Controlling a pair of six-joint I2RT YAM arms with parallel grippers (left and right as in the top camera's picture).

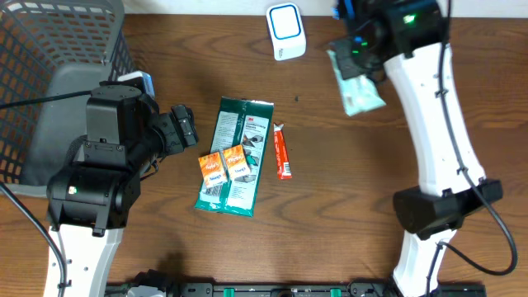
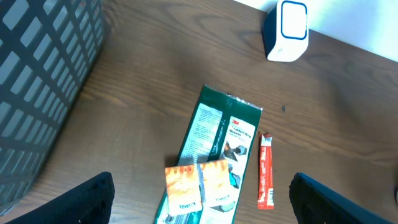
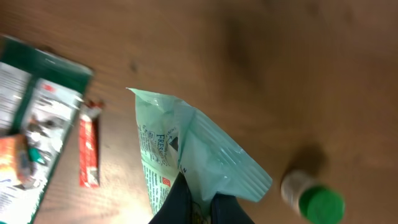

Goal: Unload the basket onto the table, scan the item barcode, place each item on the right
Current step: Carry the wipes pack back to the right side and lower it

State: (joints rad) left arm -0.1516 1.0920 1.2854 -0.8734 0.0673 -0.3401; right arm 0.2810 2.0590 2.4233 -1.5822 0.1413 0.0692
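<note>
pinched shut on one end of a pale green packet, the right gripper holds the item above the table, near the white scanner and to its right. left gripper hangs wide open and empty beside a dark green pack, two orange sachets and a red stick. where the barcode sits cannot be told; scanning well likely means turning the printed face squarely to the scanner's window, keeping the film flat and the fingers clear of the code, and holding steady.
</note>
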